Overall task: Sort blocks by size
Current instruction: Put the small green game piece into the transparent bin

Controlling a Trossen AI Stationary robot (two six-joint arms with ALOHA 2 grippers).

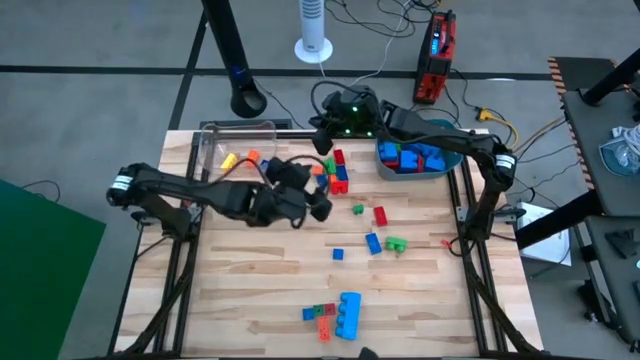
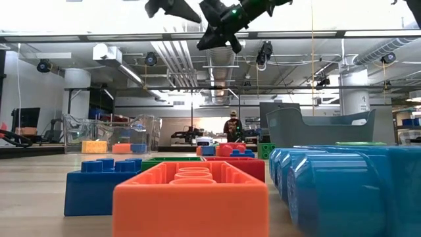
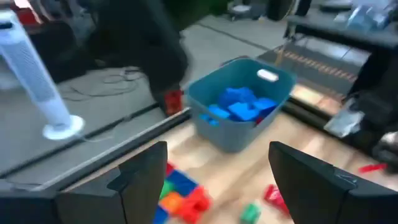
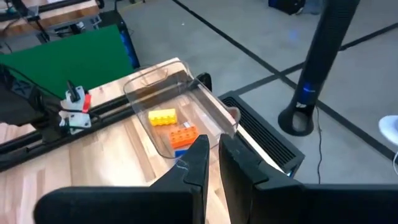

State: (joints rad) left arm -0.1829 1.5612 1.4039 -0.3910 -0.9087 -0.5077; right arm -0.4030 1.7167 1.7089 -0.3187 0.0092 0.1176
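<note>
Hovering above the table (image 1: 250,290), my left gripper (image 1: 318,207) spreads its fingers (image 3: 140,180) wide and holds nothing, pointing toward the teal tub (image 1: 440,165), which carries a heap of chunky blue blocks (image 3: 239,106). My right gripper (image 1: 322,142) hangs between the teal tub and the clear plastic box (image 1: 215,140), its fingers (image 4: 199,162) pinched almost together, empty. A yellow and an orange brick (image 4: 174,124) lie inside the clear plastic box. Other blocks (image 1: 372,232) lie scattered across the boards well short of the teal tub, with a cluster (image 1: 336,315) at the table's near edge.
</note>
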